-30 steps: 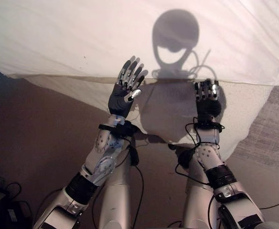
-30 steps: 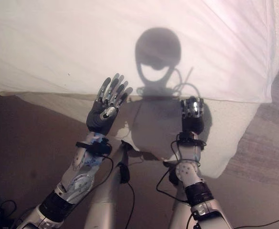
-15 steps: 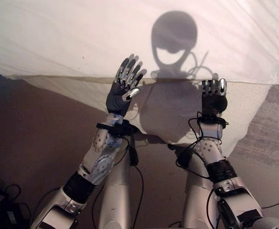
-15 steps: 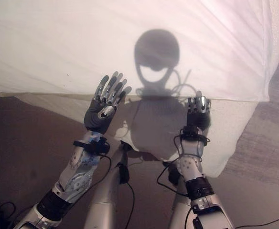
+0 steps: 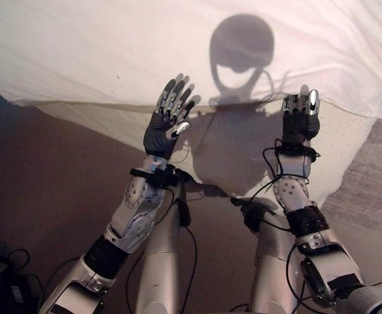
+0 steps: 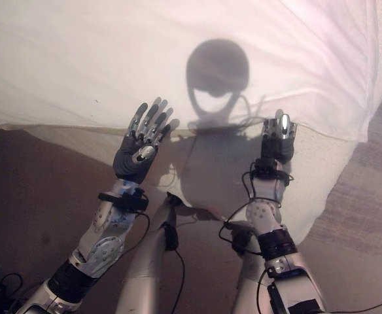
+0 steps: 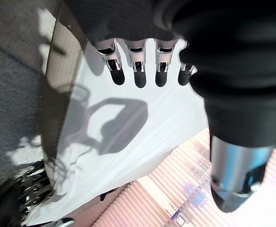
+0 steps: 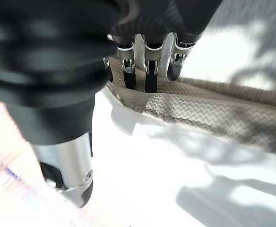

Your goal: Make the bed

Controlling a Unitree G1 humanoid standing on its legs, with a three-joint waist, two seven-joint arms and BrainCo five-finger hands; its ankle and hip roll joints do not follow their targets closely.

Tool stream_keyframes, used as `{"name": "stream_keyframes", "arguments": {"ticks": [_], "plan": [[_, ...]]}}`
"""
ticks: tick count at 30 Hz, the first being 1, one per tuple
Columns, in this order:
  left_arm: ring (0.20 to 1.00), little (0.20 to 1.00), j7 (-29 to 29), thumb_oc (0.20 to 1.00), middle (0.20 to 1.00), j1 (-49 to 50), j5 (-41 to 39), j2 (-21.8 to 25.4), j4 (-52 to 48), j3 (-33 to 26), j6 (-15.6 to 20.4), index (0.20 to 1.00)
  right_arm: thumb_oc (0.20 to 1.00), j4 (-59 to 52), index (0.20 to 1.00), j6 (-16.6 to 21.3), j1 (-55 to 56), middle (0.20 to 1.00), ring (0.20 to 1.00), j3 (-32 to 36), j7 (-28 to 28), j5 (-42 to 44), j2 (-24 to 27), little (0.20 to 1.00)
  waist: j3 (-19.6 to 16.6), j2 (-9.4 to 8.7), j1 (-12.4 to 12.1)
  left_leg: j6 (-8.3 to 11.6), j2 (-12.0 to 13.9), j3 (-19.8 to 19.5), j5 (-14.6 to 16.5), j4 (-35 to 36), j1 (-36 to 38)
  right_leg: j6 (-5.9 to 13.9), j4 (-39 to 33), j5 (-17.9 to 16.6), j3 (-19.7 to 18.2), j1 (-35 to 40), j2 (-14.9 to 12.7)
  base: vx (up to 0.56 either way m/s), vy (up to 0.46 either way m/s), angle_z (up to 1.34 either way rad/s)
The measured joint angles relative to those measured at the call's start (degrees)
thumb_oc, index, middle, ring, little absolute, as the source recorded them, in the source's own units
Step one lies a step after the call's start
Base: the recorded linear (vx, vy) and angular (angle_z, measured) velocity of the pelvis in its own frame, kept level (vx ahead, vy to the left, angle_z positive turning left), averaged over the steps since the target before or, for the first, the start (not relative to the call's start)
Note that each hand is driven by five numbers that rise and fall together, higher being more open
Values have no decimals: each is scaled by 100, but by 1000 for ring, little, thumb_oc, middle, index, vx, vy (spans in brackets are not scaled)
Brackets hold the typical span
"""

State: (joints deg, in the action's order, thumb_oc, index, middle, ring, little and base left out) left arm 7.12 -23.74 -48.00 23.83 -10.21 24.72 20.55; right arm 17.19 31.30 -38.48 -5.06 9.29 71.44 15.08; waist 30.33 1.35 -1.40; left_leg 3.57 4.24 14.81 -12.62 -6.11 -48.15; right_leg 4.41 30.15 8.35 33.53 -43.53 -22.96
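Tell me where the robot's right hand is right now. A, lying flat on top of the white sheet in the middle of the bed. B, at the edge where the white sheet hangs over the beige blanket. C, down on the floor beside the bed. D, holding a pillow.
B: the right hand reaches up to the lower edge of the white sheet, with the beige blanket just below it, and its fingertips are at that beige weave.

A dull brown floor [image 5: 60,190] spreads from 6 to 9 o'clock below the bed. At 3 to 4 o'clock lies a grey woven rug [image 5: 367,196], its texture streaked. At 12 o'clock strong light falls across the scene, casting hard shadows. Pale slatted window blinds [image 7: 176,194] glow pinkish in the left wrist view.
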Motion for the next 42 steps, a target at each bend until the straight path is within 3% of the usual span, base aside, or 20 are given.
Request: {"name": "stream_keyframes", "arguments": {"ticks": [3, 24, 36, 42], "plan": [[1000, 1000, -48, 1000, 1000, 5, 0, 25, -1, 2, -1, 1000, 1000, 1, 1000, 0, -129, 1000, 1000, -7, 2, 0, 132, 1000, 0, 0, -106, 0, 18, 14, 0, 0, -6, -9, -22, -8, -1, -7, 23, 0, -4, -1], [1000, 1000, -42, 1000, 1000, 103, -6, 135, -3, 39, -4, 1000, 1000, 379, 1000, -2, -216, 1000, 1000, -10, 392, -89, 180, 1000, 0, -1, -87, -1, 63, 70, 0, -2, -19, -27, -110, -68, -7, -8, 89, 1, 0, 0], [1000, 1000, 185, 1000, 1000, 128, -5, 169, -278, 285, -47, 1000, 1000, 692, 1000, -302, -815, 1000, 1000, -156, 1505, -1070, 558, 1000, 1, -6, -72, -77, 62, 88, 32, -44, -74, -18, -195, -170, -8, -15, 106, 1, 0, 0], [1000, 1000, 200, 1000, 1000, 137, -6, 256, -279, 407, -124, 1000, 1000, 1179, 1000, -461, -1187, 1000, 1000, -319, 1526, -1125, 771, 1000, 12, -45, -63, -94, 71, 89, 32, -52, -98, -14, -246, -212, -10, -15, 129, 1, 0, -1]]}}
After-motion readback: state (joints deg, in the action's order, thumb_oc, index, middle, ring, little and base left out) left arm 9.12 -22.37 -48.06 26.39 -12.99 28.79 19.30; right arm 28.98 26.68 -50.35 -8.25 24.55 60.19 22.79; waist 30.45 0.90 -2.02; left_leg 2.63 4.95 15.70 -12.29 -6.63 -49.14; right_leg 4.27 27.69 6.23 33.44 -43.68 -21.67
